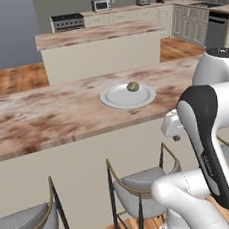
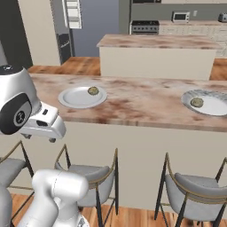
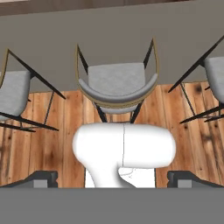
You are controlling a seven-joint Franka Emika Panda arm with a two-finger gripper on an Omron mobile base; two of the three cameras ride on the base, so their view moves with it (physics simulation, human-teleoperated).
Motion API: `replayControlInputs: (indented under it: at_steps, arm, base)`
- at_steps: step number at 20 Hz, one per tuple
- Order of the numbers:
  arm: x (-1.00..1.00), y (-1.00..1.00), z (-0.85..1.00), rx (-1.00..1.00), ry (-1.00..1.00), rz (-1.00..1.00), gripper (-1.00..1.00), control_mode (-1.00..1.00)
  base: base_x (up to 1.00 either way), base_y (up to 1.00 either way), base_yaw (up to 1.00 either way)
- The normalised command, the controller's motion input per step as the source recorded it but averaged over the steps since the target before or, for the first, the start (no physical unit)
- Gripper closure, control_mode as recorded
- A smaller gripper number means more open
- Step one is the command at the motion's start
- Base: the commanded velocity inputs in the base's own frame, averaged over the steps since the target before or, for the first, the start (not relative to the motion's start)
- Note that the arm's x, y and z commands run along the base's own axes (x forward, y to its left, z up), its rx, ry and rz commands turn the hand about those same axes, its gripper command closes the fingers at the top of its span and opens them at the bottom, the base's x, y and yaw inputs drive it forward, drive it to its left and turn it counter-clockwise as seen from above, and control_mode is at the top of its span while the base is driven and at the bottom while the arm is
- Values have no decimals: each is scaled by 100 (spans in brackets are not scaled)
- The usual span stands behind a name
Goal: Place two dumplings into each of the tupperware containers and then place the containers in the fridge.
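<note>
my gripper (image 3: 112, 177) hangs below the counter's edge, pointing down at a grey chair (image 3: 116, 83) and the wood floor, its fingertips (image 3: 43, 178) spread wide apart with nothing between them. one dumpling (image 1: 133, 87) sits on the far side of a white plate (image 1: 116, 98) on the marble counter (image 1: 46, 119), above and beyond my hand. a second dumpling (image 2: 197, 102) lies on another plate (image 2: 215, 106) well off to my right. the fridge (image 2: 65, 26) stands across the room.

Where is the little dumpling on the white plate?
The dumpling sits near the far rim of the round white plate on the marble counter, above the grey stools, just left of the robot's arm.
</note>
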Motion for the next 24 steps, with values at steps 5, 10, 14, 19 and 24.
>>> replayControlInputs:
  at_steps: [5, 10, 14, 19, 24]
  arm:
    - [0, 0, 0, 0, 0, 0, -100, 100]
    - [0, 0, 0, 0, 0, 0, -100, 100]
    - [0, 0, 0, 0, 0, 0, -100, 100]
    - [-6, 0, 29, 0, -2, 0, -100, -100]
    - [-4, 0, 76, 0, -21, 1, -100, -100]
  base:
    - [70, 0, -5]
    - [50, 0, 0]
    - [0, 0, 0]
    - [0, 0, 0]
    - [0, 0, 0]
